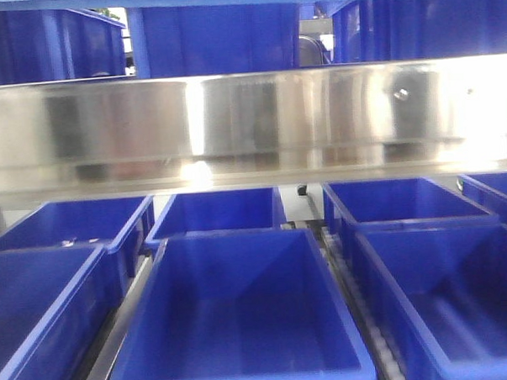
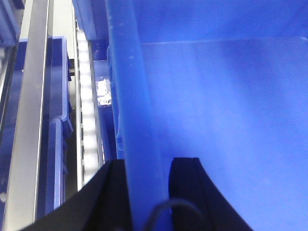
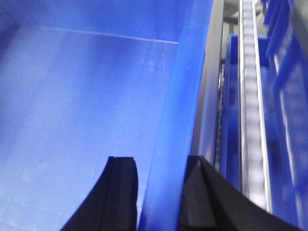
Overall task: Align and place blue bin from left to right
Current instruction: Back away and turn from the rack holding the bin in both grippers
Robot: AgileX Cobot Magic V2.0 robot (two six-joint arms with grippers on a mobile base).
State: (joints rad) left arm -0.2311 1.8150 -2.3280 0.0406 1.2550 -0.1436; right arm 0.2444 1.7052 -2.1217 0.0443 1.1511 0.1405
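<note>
— Entry one: the left tool?
— Left tool (image 2: 147,166): two black fingers (image 2: 110,197), set narrowly apart, one outside and one inside the left wall of the blue bin (image 2: 231,110). Both lie against the wall, clamping it. A thin dark cable (image 2: 166,206) loops at the base.
— The right tool?
— Right tool (image 3: 158,163): same pattern, fingers (image 3: 122,192) astride the bin's right wall and closed onto it.
— Location of the blue bin?
— Gripped between the two tools by its side walls. It is light blue with a bare interior, and its far wall lies at the top of both wrist views. Just outside its left wall comes a roller track (image 2: 86,120), then a darker bin (image 2: 60,96), then a steel rail (image 2: 31,96). Just outside its right wall is a second roller track (image 3: 250,96), with blurred blue plastic (image 3: 288,96) beyond.
— Front view?
— Neither tool shows. The rack's lower level carries deep-blue bins in rows: central bin (image 1: 242,317), left-edge bin (image 1: 40,309), right-edge bin (image 1: 443,291), and others behind. A roller lane (image 1: 352,278) runs beside the central one. A bright steel beam (image 1: 250,114) crosses above, with dark upper bins (image 1: 213,36) over it. I cannot tell which of these, if any, is the gripped one.
</note>
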